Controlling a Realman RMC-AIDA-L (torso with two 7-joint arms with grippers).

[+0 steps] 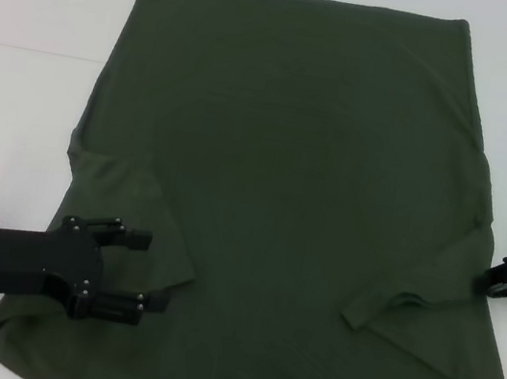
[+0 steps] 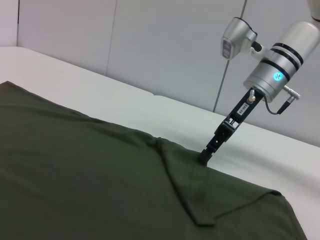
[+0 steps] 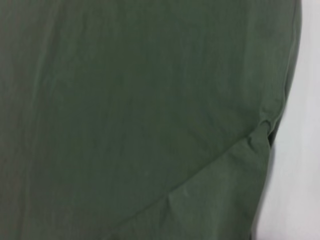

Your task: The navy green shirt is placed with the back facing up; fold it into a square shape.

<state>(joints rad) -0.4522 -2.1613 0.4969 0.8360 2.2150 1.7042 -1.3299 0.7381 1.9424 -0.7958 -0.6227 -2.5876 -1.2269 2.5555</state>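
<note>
The left gripper (image 1: 128,271) is held open above the folded-in left sleeve; the navy green shirt (image 1: 294,177) lies spread on the table (image 1: 31,6) — a shallow pinch could drag it askew. At the right edge, the right gripper (image 1: 501,280) — its closure cannot be told — might snag the hem.

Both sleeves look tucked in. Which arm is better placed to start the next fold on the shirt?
Probably left. The left gripper hangs open right over the navy green shirt, above its folded-in sleeve. The right gripper only meets the shirt's outer edge, at the side.
</note>
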